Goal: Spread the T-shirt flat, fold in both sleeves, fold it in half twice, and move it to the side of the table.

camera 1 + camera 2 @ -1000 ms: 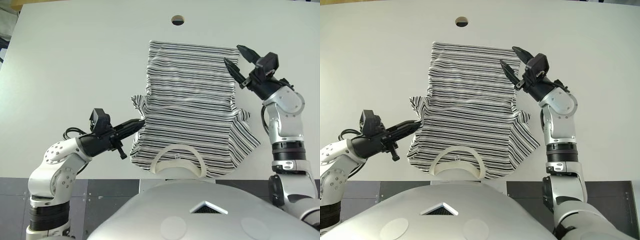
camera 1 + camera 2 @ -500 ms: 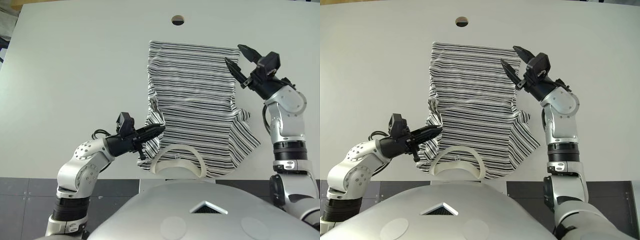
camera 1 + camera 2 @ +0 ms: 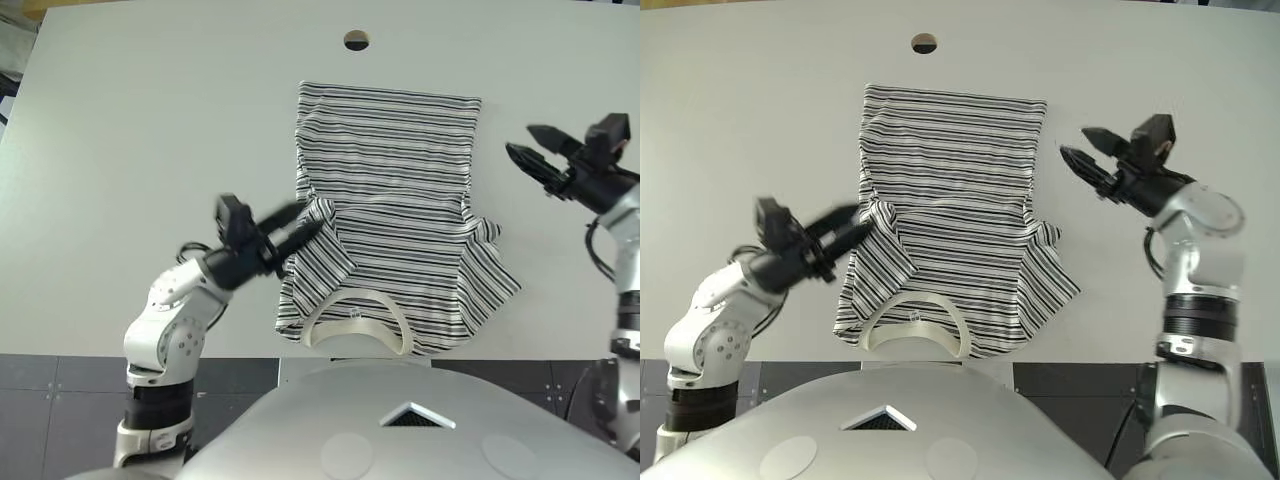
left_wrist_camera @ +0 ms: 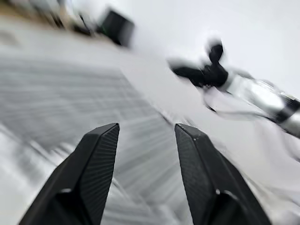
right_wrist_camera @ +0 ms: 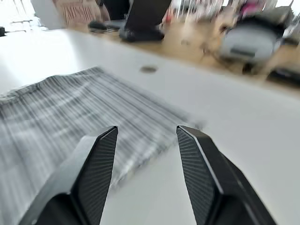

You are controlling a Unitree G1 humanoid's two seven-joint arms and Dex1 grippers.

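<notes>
1. The striped T-shirt [image 3: 385,200] lay on the white table [image 3: 150,120], with its hem toward the far side and its pale collar [image 3: 357,322] at the near edge, closest to the robot.
2. A small round hole [image 3: 355,40] sat in the tabletop just beyond the hem, a little to the left of the shirt's middle.
3. The shirt's left sleeve [image 3: 322,250] was folded inward and rested on top of the body panel. Its edge made a slanted line across the stripes.
4. The right sleeve [image 3: 490,270] lay spread outward on the table, with some wrinkles where it met the body.
5. The left gripper [image 3: 305,222] was at the upper corner of the folded left sleeve, just above the cloth. In the left wrist view its two black fingers [image 4: 101,164] stood apart, with nothing held between them and striped fabric showing below.
6. The right gripper [image 3: 520,140] was over bare table to the right of the shirt, near its far right corner and clear of the cloth. Its fingers [image 5: 96,178] were spread wide with nothing in them
</notes>
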